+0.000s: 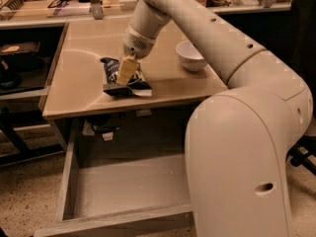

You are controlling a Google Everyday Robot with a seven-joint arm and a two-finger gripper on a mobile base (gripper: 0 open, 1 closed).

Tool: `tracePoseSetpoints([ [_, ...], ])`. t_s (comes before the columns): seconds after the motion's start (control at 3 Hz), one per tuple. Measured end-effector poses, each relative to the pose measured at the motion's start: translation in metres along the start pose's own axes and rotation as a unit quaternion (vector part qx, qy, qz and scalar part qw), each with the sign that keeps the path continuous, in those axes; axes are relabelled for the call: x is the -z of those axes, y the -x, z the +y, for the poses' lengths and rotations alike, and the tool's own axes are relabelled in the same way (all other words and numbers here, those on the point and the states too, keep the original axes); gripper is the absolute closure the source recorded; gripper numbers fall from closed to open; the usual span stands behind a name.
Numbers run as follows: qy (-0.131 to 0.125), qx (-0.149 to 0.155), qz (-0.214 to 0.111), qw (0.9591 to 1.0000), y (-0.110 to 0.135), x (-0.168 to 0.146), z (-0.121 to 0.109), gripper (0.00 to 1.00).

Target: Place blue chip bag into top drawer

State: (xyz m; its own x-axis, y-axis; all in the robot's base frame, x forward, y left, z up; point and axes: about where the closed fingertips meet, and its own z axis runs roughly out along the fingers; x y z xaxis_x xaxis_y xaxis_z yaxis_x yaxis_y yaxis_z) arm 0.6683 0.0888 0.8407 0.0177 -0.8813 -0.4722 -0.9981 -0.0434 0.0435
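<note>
The blue chip bag (pixel 132 83) lies crumpled on the beige tabletop (pixel 79 90), near its front edge. My gripper (pixel 125 72) reaches down from the upper right and is shut on the middle of the bag. One pale finger (pixel 127 69) shows in front of the bag and the other is hidden behind it. The bag's lower end touches the table. The top drawer (pixel 123 184) is pulled out below the tabletop, with nothing showing on its pale grey bottom.
A white bowl (pixel 190 56) stands on the table right of the bag. My own large arm and base (pixel 237 147) cover the drawer's right part. Cables and a tag (pixel 101 130) hang under the tabletop. A shelf with clutter (pixel 19 48) stands at the left.
</note>
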Motion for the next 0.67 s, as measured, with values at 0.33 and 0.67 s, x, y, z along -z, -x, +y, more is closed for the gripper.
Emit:
tracePoseSetpoints([
  [0.33,-0.026,0.006,0.003,0.9996,-0.003,0.02,0.015,1.0],
  [0.67,-0.059,0.003,0.009,0.9982,-0.011,0.041,0.052,1.0],
])
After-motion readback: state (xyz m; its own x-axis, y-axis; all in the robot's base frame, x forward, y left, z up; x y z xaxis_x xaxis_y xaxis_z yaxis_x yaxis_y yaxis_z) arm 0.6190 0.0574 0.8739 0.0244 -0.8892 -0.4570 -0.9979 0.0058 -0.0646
